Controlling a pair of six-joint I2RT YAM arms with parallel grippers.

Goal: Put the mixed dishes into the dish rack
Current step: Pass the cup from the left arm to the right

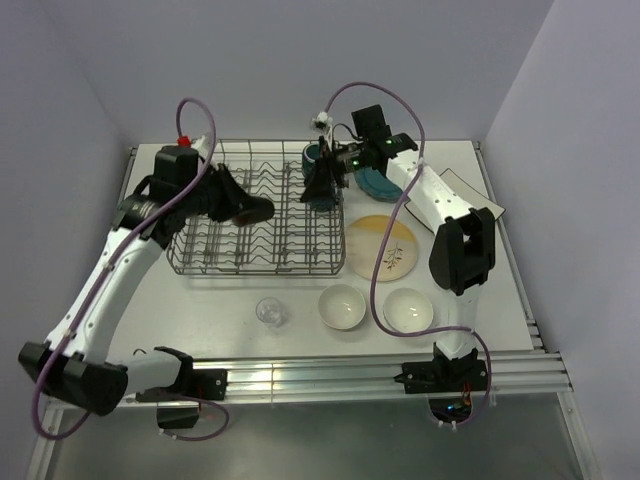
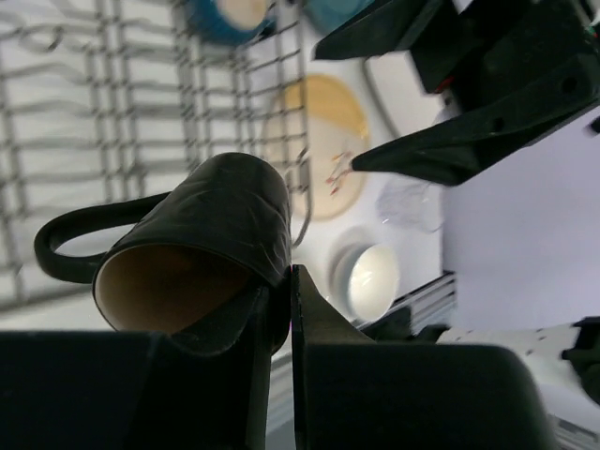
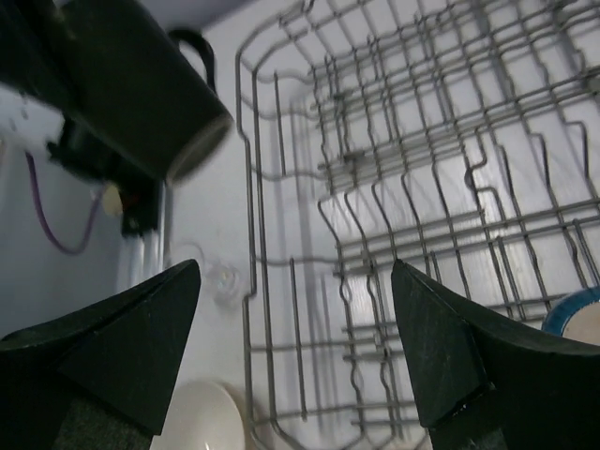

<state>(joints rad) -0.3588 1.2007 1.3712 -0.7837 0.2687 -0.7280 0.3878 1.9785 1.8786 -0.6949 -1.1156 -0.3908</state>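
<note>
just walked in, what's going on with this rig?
The left pincer is shut on a dark mug, holding it on its side above the dish rack. The right pincer hangs open over the rack's far right corner, near a blue cup that appears to sit there. On the table: a yellow plate, two white bowls, a clear glass, a teal plate and a white square plate.

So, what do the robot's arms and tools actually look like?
The left arm and right arm are white links with black joints, each trailing a looping purple cable. The left tool and right tool each have two black tapered fingers.
</note>
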